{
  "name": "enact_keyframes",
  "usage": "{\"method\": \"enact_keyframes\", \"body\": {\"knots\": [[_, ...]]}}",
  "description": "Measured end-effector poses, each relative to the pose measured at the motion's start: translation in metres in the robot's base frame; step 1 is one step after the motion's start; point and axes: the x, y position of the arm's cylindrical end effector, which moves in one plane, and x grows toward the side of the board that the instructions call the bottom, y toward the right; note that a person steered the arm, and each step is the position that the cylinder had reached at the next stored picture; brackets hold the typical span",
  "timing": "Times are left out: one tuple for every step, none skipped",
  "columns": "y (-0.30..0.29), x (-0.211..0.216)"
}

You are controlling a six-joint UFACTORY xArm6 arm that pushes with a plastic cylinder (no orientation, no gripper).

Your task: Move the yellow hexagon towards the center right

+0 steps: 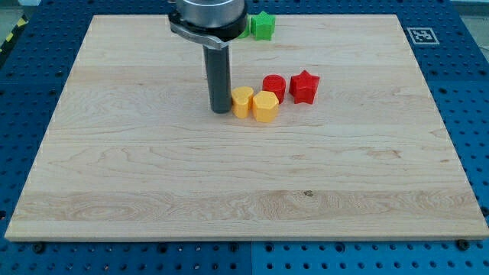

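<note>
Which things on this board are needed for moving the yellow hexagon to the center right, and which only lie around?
Needed:
- yellow hexagon
- my tip, at the view's left of the yellow blocks

Lying around:
- yellow block, touching the hexagon
- red cylinder
- red star
- green block

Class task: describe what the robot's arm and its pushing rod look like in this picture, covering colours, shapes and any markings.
A straight, dark grey cylindrical rod hangs from a wider round collar of grey metal with a dark lower rim. My tip is plain and blunt. No cables, markings or jaws show; the arm above is cut off by the view's top.
</note>
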Motion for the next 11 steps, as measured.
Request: {"method": "enact_keyframes", "body": {"knots": [[0.005,0.000],[-0.007,-0.004],[-0.011,-0.018],[-0.004,-0.018],[0.008,-0.018],[0.027,-0.016],[0.033,0.005],[0.039,0.024],[0.059,0.024],[0.082,0.024],[0.105,0.024]]}}
